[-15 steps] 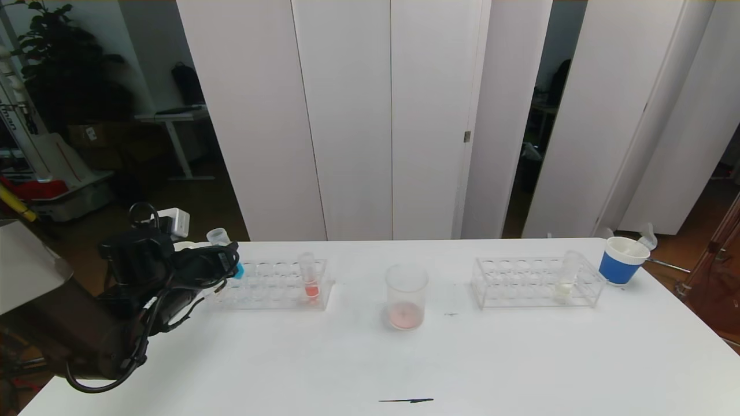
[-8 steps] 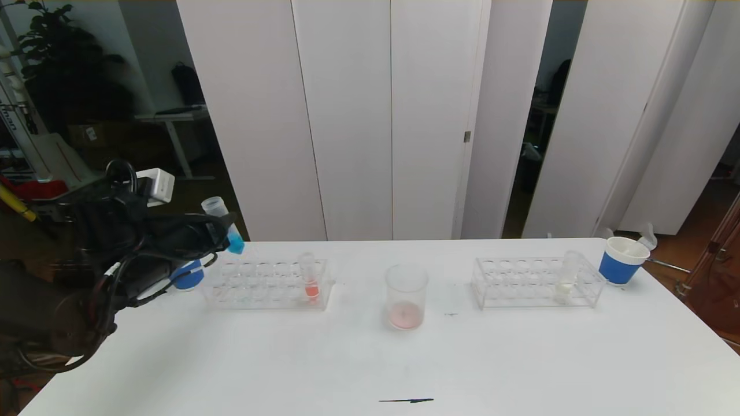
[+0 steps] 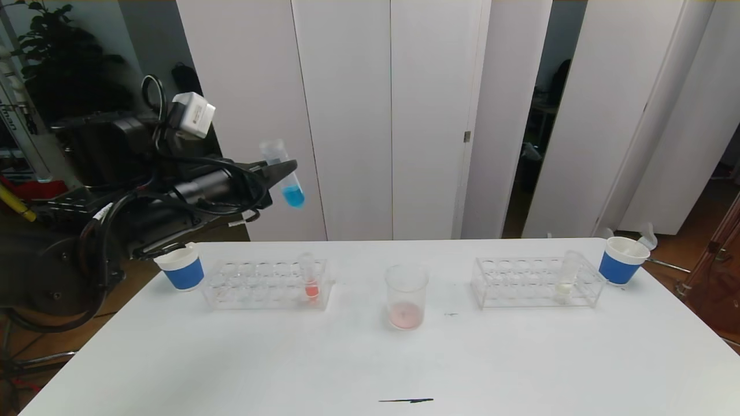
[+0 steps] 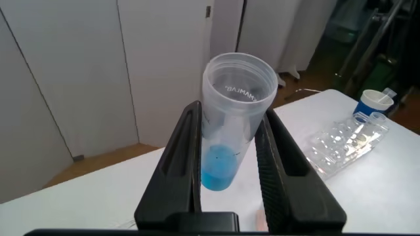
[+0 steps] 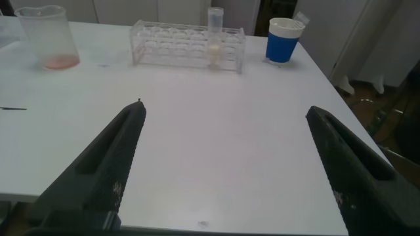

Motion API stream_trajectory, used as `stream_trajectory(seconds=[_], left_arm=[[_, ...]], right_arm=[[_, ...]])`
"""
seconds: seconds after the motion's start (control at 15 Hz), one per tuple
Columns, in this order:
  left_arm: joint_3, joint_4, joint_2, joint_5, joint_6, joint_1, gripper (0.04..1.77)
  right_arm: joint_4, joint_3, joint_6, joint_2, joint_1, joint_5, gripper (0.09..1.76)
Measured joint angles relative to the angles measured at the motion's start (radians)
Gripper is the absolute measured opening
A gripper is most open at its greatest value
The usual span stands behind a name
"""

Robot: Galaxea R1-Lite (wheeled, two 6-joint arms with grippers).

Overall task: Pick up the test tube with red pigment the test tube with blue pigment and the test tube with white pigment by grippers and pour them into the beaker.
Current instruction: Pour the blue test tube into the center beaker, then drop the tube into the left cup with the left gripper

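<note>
Left gripper (image 3: pixel 287 171): clamped on the test tube with blue pigment (image 3: pixel 283 174), high above the left rack (image 3: pixel 267 283).
Right gripper (image 5: pixel 226 151): spread wide, seen only by its wrist camera.
Beaker (image 3: pixel 406 296): mid-table, apparently pinkish residue.

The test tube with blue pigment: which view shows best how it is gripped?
The left wrist view: the test tube with blue pigment fills it, clamped between the left gripper fingers, open mouth towards the camera. The head view shows it small, tilted, high above the table. The right wrist view misses it.
</note>
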Motion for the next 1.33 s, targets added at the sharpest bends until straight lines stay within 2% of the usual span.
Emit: stream_trajectory(seconds=[0.13,0.33,0.47,0.67,0.93,1.2,1.33], left_arm=[[-0.017,-0.005,0.021,-0.044,0.051,-0.035,0.58],[-0.028,-0.014,0.07,-0.052,0.218,-0.088,0.58],[-0.034,-0.074,0.113,-0.051,0.307,-0.13,0.58],[-0.03,-0.174,0.184,-0.051,0.381,-0.181,0.58],[-0.01,-0.323,0.285,-0.036,0.57,-0.201,0.58],[0.011,-0.435,0.37,-0.026,0.696,-0.201,0.58],[0.018,-0.494,0.41,0.004,0.77,-0.201,0.58]], right_arm=[[0.0,0.0,0.0,0.0,0.0,0.0,1.75],[0.0,0.0,0.0,0.0,0.0,0.0,1.75],[0.0,0.0,0.0,0.0,0.0,0.0,1.75],[0.0,0.0,-0.001,0.0,0.0,0.0,1.75],[0.0,0.0,0.0,0.0,0.0,0.0,1.75],[0.0,0.0,0.0,0.0,0.0,0.0,1.75],[0.0,0.0,0.0,0.0,0.0,0.0,1.75]])
